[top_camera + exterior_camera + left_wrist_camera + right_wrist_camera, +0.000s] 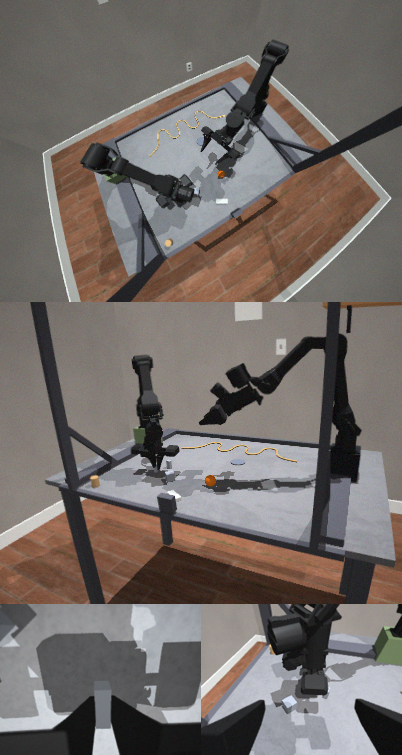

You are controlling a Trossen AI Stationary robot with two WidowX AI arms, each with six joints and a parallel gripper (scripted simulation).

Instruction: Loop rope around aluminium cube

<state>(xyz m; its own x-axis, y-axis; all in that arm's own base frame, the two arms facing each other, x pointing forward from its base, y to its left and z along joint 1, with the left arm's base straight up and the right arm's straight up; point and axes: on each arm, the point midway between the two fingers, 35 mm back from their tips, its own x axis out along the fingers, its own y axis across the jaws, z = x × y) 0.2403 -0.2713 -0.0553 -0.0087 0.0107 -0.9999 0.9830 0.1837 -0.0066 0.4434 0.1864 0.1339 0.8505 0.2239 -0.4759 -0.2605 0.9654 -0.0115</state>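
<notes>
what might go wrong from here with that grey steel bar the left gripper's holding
The left gripper hangs close to the pale aluminium cube, so a sideways move might knock it. The grey steel bar is pinched between narrow fingertips and could twist if it meets the table off-square. The thin yellow rope lies in waves away from the cube, so pulling it round might drag the pieces.

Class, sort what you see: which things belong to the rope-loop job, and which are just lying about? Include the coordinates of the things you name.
For the job:
- rope (222, 116) (190, 448)
- aluminium cube (196, 191) (170, 476) (289, 704)
- grey bar (102, 710) in the left gripper (102, 700), apparently a parallel
- small upright block (169, 464), possibly the other

Lying about:
- orange ball (221, 174) (210, 480)
- white block (221, 201) (174, 493)
- tan cylinder (168, 243) (95, 481)
- blue disc (200, 142) (238, 462)
- green block (115, 176) (139, 435) (388, 646)
</notes>
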